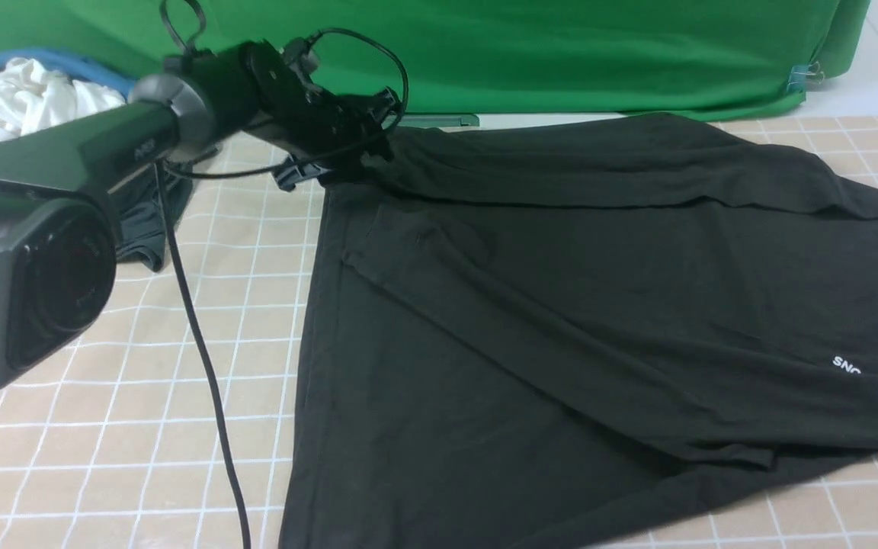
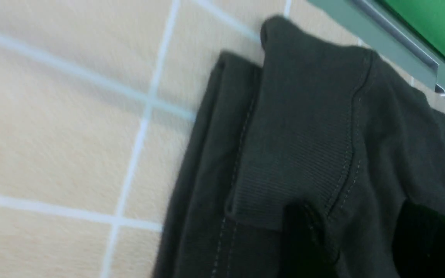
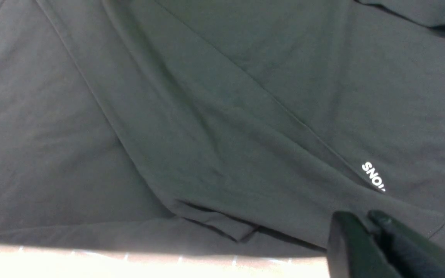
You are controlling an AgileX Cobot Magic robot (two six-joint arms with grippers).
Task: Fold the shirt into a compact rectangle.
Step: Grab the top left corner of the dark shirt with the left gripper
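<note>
Front view shows the left arm (image 1: 65, 160) reaching from the near left corner diagonally forward across the bench (image 1: 104, 442), its thick dark forearm close to the lens and its wrist angled down at the far end. The left end effector (image 1: 366, 152) sits at the far left corner of the shirt (image 1: 561, 320), right on the fabric edge. From this angle I cannot tell whether its fingers are apart or clamped on the cloth. The left wrist view looks closely at a ribbed band (image 2: 296, 146) of the shirt with stitched seams, bunched over a flatter layer on the gridded bench top. A dark blurred shape at the band's lower edge hides the contact there. The right arm is outside the front view. In the right wrist view the right end effector (image 3: 359, 216) has its two dark fingers drawn together well above the shirt near a folded hem, close to the white print (image 3: 373, 177). Whether any cloth is pinched between them cannot be made out. The black shirt lies spread over the middle and right of the bench, with long diagonal creases running from the far left corner toward the near right. A black cable (image 1: 203, 343) trails from the left arm across the bench, just beside the shirt's left edge. A white garment (image 1: 20, 99) is heaped at the far left, and a smaller dark garment (image 1: 145, 229) lies partly under the left arm. A green cloth (image 1: 523, 53) hangs behind the bench.
</note>
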